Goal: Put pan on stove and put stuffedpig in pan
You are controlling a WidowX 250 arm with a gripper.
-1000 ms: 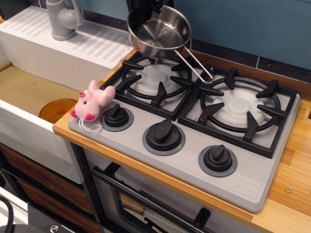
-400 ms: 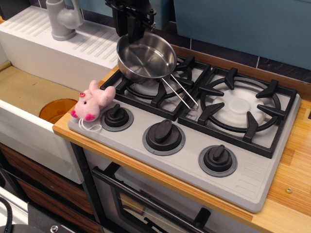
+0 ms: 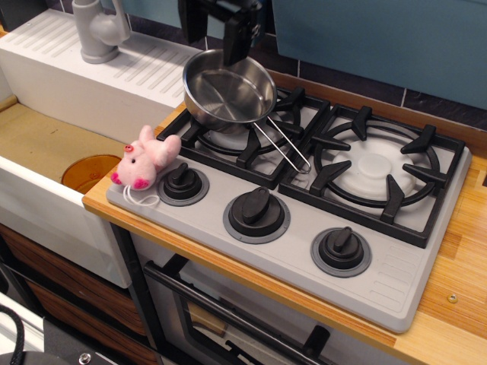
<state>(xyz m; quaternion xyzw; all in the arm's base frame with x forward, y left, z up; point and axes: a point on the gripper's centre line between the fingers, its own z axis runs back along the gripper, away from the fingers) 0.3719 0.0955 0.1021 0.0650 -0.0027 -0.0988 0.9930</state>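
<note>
The shiny steel pan (image 3: 228,90) sits on the back-left part of the left burner of the grey stove (image 3: 297,255). Its wire handle (image 3: 283,148) points toward the front right, between the two grates. My gripper (image 3: 215,34) hangs just above the pan's far rim with its black fingers (image 3: 237,42) spread apart and nothing between them. The pink stuffedpig (image 3: 143,161) lies on the stove's front left corner, beside the left knob (image 3: 183,182), well to the front left of the gripper.
A white sink with a grey faucet (image 3: 97,30) and an orange drain (image 3: 90,171) lies left of the stove. The right burner (image 3: 377,166) has nothing on it. Wooden countertop (image 3: 456,296) borders the stove on the right. A blue wall stands behind.
The pan came down from the air onto the left burner. The gripper has let go of its rim, opened and risen slightly. The pig has not moved.
</note>
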